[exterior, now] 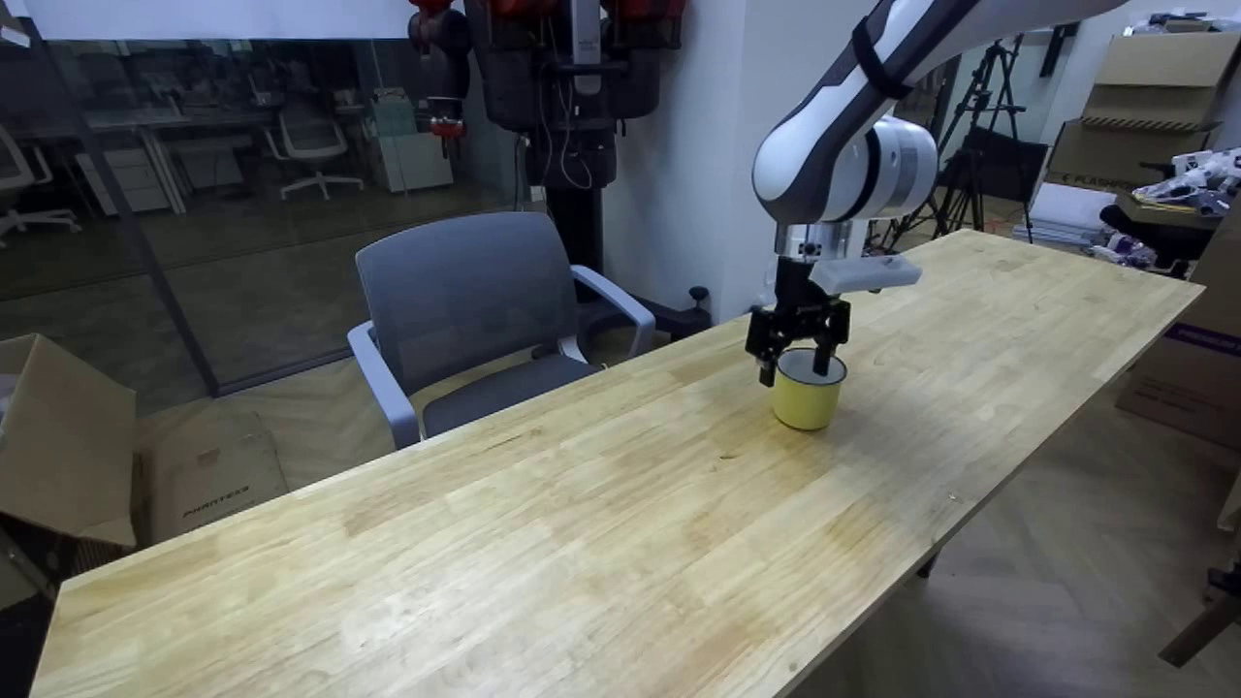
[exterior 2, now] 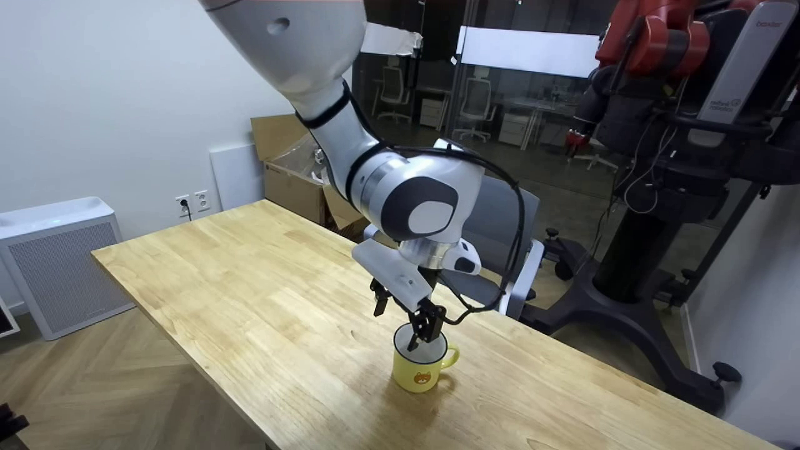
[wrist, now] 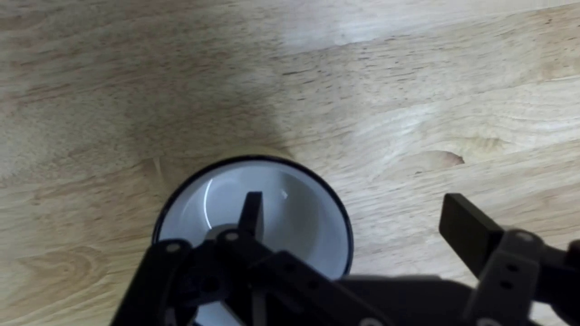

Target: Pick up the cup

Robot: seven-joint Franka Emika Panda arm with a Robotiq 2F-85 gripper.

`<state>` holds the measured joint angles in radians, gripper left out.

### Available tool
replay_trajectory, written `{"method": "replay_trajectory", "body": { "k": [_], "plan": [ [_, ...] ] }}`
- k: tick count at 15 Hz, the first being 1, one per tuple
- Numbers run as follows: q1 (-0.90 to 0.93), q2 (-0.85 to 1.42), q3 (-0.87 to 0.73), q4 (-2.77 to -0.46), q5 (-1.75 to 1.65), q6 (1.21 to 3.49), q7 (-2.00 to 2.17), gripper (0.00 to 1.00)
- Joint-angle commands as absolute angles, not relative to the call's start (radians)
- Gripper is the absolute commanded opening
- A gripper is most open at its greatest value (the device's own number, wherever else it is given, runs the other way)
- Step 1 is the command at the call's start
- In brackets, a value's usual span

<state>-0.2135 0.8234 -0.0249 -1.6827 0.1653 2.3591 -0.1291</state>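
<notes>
While the end effector (wrist: 353, 201) hangs spread over the yellow mug (exterior: 808, 401) on the table (exterior: 543, 543), one finger (wrist: 251, 212) at its mouth, the other outside to its right in the wrist view, it should centre the wall between them, lower straight and pinch.

The table (exterior: 533, 543) before us is smooth wood with a soft sheen; the mug (exterior 2: 411, 370) looks glossy, enamel-like inside. We find the gripper (exterior: 795, 373) matt, the arm (exterior 2: 294, 50) smooth and plastic-looking with a shiny metal collar (exterior 2: 425, 253), the office chair (exterior: 465, 286) backed in mesh cloth, the open carton (exterior 2: 290, 194) matt cardboard.
</notes>
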Motion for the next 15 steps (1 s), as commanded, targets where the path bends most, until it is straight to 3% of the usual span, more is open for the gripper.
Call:
{"method": "replay_trajectory", "body": {
  "k": [1, 2, 3, 4, 13, 15],
  "plan": [
    [-0.227, 0.894, -0.031, -1.6, 0.16, 2.3, -0.11, 1.0],
    [-0.226, 0.908, -0.037, -1.588, 0.152, 2.294, -0.107, 1.0],
    [-0.227, 0.92, -0.038, -1.576, 0.148, 2.29, -0.11, 0.75],
    [-0.225, 0.928, -0.041, -1.566, 0.142, 2.294, -0.113, 0.74],
    [-0.212, 0.929, -0.049, -1.531, 0.094, 2.294, -0.128, 0.11],
    [-0.206, 0.925, -0.051, -1.529, 0.08, 2.294, -0.13, 0.02]
  ]
}}
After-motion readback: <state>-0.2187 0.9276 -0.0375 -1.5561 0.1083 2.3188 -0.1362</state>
